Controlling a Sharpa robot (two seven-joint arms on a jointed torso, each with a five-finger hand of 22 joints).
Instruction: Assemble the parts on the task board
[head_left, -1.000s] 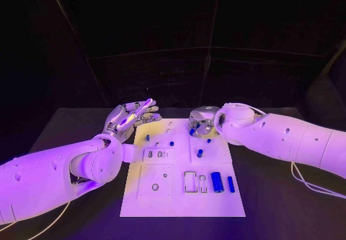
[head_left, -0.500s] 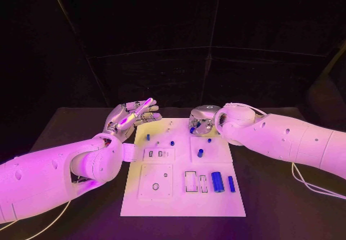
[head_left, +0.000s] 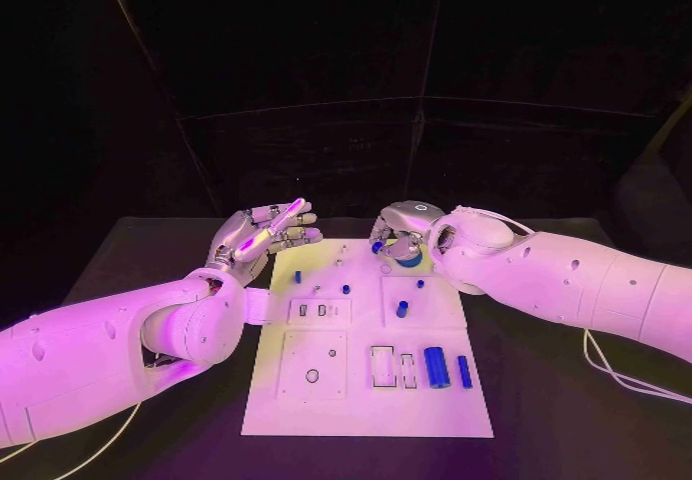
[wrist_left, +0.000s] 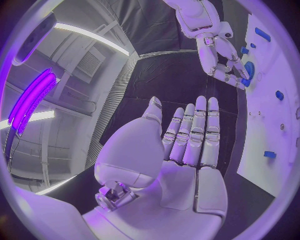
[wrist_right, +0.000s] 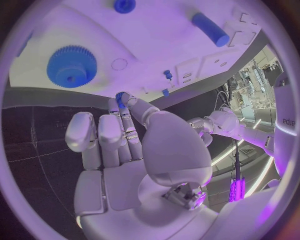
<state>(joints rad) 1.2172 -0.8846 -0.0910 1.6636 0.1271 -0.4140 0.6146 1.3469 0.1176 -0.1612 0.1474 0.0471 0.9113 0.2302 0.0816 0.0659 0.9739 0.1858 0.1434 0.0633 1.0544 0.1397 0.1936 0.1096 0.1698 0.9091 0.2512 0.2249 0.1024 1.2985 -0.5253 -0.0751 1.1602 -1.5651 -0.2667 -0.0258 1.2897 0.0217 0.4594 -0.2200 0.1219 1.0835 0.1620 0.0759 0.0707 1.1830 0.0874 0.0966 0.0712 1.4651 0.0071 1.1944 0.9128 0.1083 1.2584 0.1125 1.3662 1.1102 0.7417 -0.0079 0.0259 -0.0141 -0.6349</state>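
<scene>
At the far edge of the white task board (head_left: 368, 380), the right hand (head_left: 400, 232) pinches a small blue part (wrist_right: 120, 96) beside a blue toothed gear (wrist_right: 72, 65) lying on the board. Left hand (head_left: 264, 232) hovers open-fingered, empty.

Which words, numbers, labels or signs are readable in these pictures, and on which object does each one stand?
No text can be quoted in full.
White casing at the rim of the right wrist view: short dark lettering, cut off and bent, unreadable.
Task board: no print visible.
Blue gear: no marking.
Small blue part pinched by the right robot hand: no marking visible.
</scene>
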